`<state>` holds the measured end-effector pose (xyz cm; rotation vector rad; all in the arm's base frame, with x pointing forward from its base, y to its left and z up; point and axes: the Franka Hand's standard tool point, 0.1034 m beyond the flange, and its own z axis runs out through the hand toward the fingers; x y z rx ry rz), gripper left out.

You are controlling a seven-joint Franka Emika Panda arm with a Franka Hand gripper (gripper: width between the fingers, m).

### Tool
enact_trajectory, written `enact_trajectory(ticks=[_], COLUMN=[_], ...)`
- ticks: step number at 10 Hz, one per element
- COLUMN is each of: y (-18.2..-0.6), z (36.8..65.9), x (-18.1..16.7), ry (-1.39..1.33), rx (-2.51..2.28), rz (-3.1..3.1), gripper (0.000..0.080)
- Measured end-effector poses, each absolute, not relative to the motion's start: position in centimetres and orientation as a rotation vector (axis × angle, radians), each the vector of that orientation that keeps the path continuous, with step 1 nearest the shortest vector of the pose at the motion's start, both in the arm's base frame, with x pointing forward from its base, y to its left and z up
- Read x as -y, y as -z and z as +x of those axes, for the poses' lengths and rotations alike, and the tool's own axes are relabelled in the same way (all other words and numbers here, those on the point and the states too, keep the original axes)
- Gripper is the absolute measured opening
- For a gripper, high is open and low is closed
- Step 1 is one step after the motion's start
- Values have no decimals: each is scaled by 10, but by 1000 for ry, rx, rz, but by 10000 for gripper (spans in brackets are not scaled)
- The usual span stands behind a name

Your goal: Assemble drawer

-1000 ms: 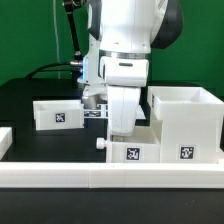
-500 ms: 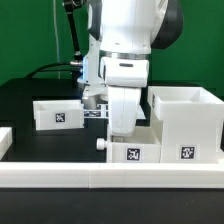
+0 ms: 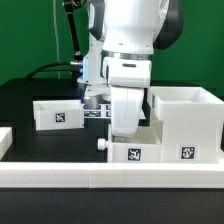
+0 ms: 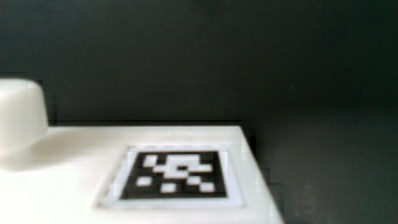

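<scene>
Near the walled edge of the counter (image 3: 25, 95), the tool (image 3: 126, 130) hangs over the knobbed tray (image 3: 133, 152), just beside the tall casing (image 3: 185, 122). Its fingers are hidden, so I cannot tell whether it is open or closed. It would likely do best to grip a tray wall squarely, clear of the knob (image 4: 18, 115).

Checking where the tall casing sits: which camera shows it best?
The exterior view: the casing stands nearly whole at that view's right, open top and front tag visible. The wrist view shows a close, blurry tagged white surface; whether it is the casing cannot be told.
</scene>
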<state>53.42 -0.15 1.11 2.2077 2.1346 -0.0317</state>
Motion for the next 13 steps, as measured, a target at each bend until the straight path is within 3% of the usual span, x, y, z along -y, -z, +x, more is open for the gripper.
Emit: enact_trajectory(ticks=[13], y=[-10], z=[534], x=[3], ry=[75], rx=[-2154], rz=[2202], gripper=[42])
